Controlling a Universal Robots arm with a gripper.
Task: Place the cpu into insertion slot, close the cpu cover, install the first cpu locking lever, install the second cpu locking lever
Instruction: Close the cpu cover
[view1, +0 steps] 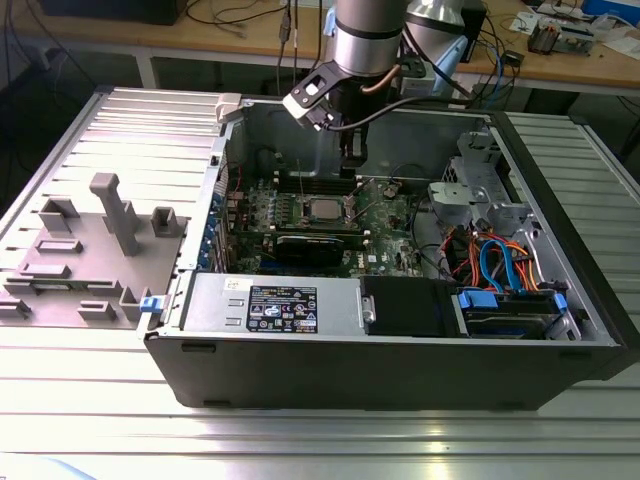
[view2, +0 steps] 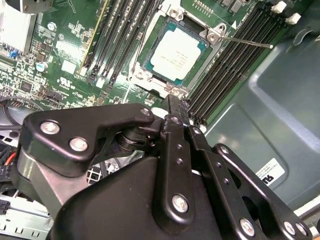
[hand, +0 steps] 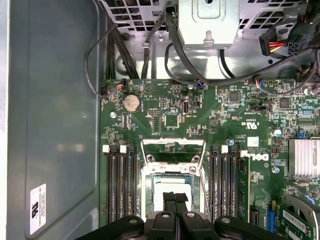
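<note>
Second wrist view: cpu (view2: 177, 56) seated in socket, socket frame around it, lever wire (view2: 245, 42) sticking out. First wrist view: gripper (hand: 175, 197) pinched together, empty, blocking the socket.

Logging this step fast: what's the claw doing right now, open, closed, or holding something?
Claw: closed, jaws together, nothing visibly held between them.

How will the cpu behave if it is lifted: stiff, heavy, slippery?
The cpu is a flat plate with a metal top, so probably stiff and dense for its size. Its smooth top looks slippery. Lying flat, it should not roll.
</note>
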